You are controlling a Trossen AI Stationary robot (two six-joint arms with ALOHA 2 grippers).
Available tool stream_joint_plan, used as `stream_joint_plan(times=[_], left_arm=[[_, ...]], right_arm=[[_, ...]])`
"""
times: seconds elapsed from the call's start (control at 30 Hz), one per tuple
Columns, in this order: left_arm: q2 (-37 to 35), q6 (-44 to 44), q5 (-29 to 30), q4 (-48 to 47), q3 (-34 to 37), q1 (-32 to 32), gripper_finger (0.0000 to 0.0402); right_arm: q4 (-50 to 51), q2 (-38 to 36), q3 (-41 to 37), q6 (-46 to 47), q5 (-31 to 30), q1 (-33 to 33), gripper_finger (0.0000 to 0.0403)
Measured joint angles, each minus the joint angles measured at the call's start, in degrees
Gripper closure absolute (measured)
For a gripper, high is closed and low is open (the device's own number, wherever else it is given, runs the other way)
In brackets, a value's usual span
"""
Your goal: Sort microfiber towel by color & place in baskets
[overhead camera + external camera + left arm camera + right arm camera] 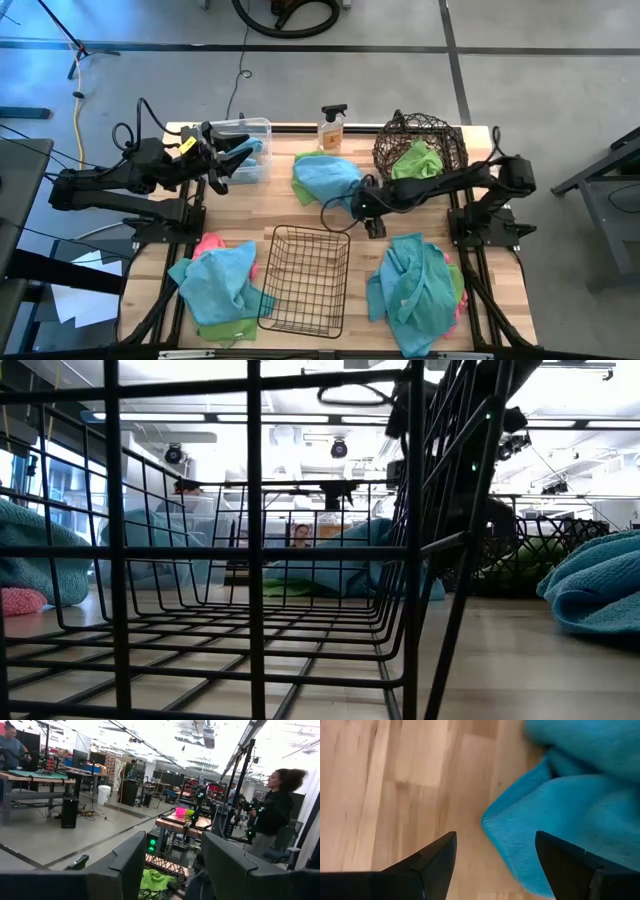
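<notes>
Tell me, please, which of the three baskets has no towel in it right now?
The black rectangular wire-grid basket, front centre between the two towel heaps. The round woven-wire basket holds a green towel, and the clear plastic bin shows teal cloth inside.

Grey concrete floor (540, 90) crossed by dark seam lines. Workbenches (30, 777) and a white bin (103, 794) seen beyond; ceiling strip lights (330, 417) lit. Several people (272, 815) present.

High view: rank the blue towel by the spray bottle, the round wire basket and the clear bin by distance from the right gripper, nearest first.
1. Blue towel: right beside the right gripper, toward the table's back.
2. Round wire basket: back right corner.
3. Clear bin: back left, by the left gripper.
</notes>
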State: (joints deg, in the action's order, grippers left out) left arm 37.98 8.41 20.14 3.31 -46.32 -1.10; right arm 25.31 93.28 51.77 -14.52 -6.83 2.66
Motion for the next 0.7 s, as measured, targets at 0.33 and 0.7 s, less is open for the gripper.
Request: stream_joint_plan(times=[0.33, 0.7], left_arm=[[0.0, 0.0, 0.0, 0.0, 0.0, 0.0, 0.0222], [0.0, 1.5, 0.0, 0.0, 0.0, 0.0, 0.0222]], right_arm=[[-4.6, 5.2, 0.0, -2.4, -1.1, 2.7, 0.0138], [-4.5, 6.5, 0.1, 0.3, 2.1, 3.3, 0.0296]])
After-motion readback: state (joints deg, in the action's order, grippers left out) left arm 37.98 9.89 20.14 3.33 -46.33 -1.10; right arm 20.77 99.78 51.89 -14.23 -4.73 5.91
